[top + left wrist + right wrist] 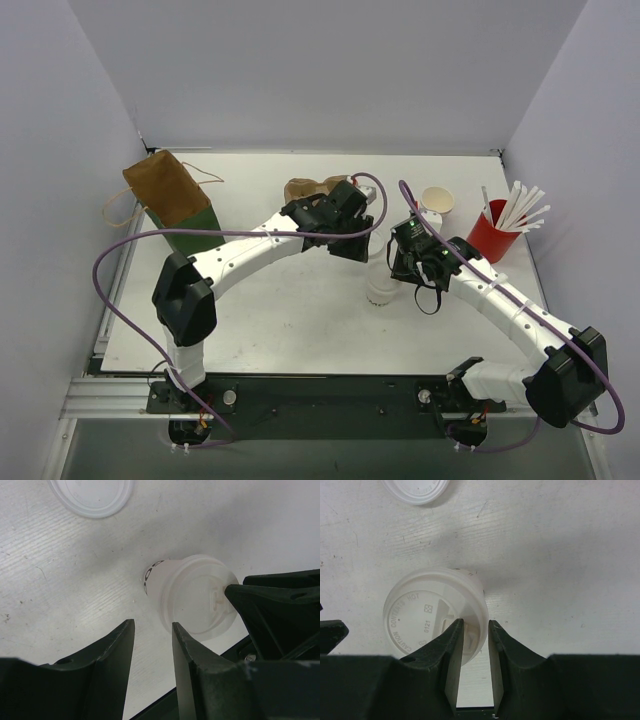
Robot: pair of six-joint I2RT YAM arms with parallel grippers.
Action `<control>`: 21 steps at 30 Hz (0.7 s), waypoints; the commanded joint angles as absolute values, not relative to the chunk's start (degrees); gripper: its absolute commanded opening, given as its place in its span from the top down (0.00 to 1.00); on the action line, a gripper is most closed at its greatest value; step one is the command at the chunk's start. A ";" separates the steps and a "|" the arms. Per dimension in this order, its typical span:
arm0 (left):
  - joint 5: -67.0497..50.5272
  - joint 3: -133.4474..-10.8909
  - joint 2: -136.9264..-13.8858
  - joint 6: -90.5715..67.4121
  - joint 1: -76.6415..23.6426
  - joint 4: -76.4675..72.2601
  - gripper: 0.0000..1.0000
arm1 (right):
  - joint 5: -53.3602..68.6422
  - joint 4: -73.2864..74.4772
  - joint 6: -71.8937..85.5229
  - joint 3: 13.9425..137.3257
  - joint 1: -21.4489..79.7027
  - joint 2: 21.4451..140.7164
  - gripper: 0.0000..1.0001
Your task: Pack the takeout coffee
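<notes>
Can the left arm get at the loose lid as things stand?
Probably yes: the loose lid lies on bare table ahead of the open left gripper, with the lidded cup off to one side.

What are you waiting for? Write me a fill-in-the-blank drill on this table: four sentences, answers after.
1. One paper cup is capped with a white ___.
2. The straw holder is coloured ___.
3. The paper bag is part brown, part ___.
4. A loose lid lies flat on the ___.
Missing words: lid; red; green; table.
</notes>
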State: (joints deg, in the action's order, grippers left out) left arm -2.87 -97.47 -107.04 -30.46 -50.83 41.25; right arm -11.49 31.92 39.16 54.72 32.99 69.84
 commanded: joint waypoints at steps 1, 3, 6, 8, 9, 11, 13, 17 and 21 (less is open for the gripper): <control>-5.53 -96.68 -104.15 -31.64 -51.85 37.79 0.54 | -11.43 31.99 39.90 53.88 32.70 68.73 0.77; -6.06 -96.50 -104.50 -31.82 -52.38 37.27 0.54 | -11.43 31.99 39.99 53.88 32.70 68.73 0.77; -6.50 -96.50 -105.20 -32.08 -52.56 36.83 0.54 | -11.43 31.99 40.08 53.88 32.70 68.82 0.77; -6.77 -96.33 -105.47 -32.43 -52.73 36.39 0.54 | -11.43 31.91 40.08 53.79 32.70 68.82 0.77; -6.85 -96.42 -105.64 -32.52 -52.82 36.21 0.55 | -11.43 31.90 40.17 53.70 32.70 68.82 0.77; -6.94 -96.33 -106.08 -32.61 -52.82 36.12 0.55 | -11.43 31.90 40.17 53.70 32.70 68.82 0.77; -7.29 -96.15 -106.26 -32.87 -52.91 36.04 0.58 | -11.43 31.82 40.17 53.61 32.70 68.82 0.77; -7.21 -95.45 -106.61 -33.22 -53.26 35.77 0.60 | -11.51 31.82 40.08 53.61 32.70 68.82 0.77; -7.21 -94.84 -106.96 -33.40 -53.61 35.42 0.61 | -11.42 31.64 40.25 53.35 32.70 68.73 0.77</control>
